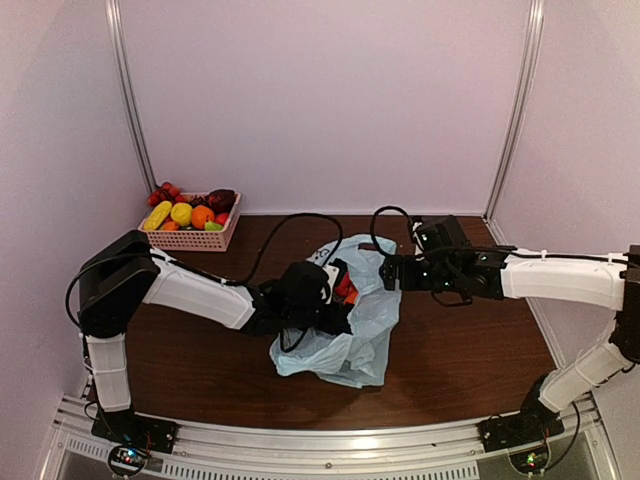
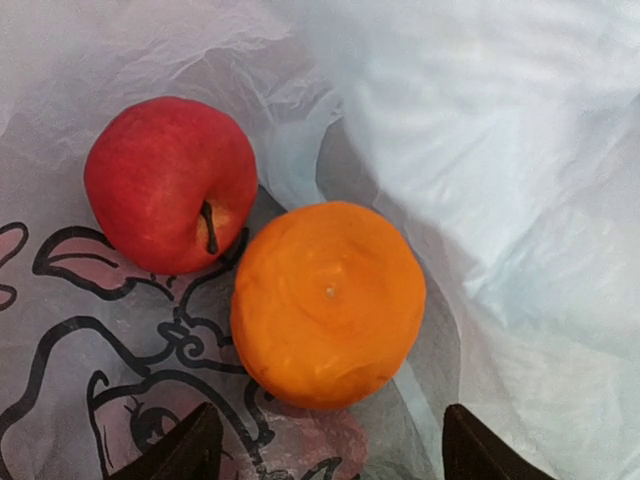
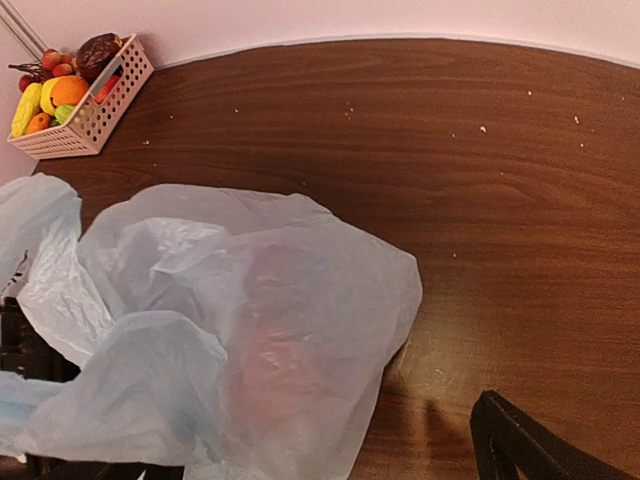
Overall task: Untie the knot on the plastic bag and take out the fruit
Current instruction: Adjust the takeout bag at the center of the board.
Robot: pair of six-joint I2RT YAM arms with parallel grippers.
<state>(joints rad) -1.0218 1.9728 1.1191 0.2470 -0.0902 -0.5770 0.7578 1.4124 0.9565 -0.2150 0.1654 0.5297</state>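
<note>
The light blue plastic bag [image 1: 345, 335] lies crumpled mid-table with its mouth open; no knot shows. My left gripper [image 1: 325, 285] reaches into the mouth. In the left wrist view it [image 2: 325, 462] is open, its fingertips [image 2: 185, 450] either side of an orange fruit [image 2: 328, 305]. A red apple [image 2: 165, 185] lies beside the orange on the printed plastic [image 2: 120, 400]. My right gripper [image 1: 388, 270] is at the bag's right edge. It [image 3: 320, 470] is open, with bag plastic [image 3: 230, 340] lying between its fingers [image 3: 530, 445]. A red shape [image 3: 275, 350] shows through the plastic.
A pink lattice basket [image 1: 215, 240] holding several fruit pieces [image 1: 190, 213] stands at the back left by the wall, also in the right wrist view [image 3: 95, 115]. Brown tabletop [image 3: 480, 180] stretches right of the bag. Black cables [image 1: 290, 225] arc over the table.
</note>
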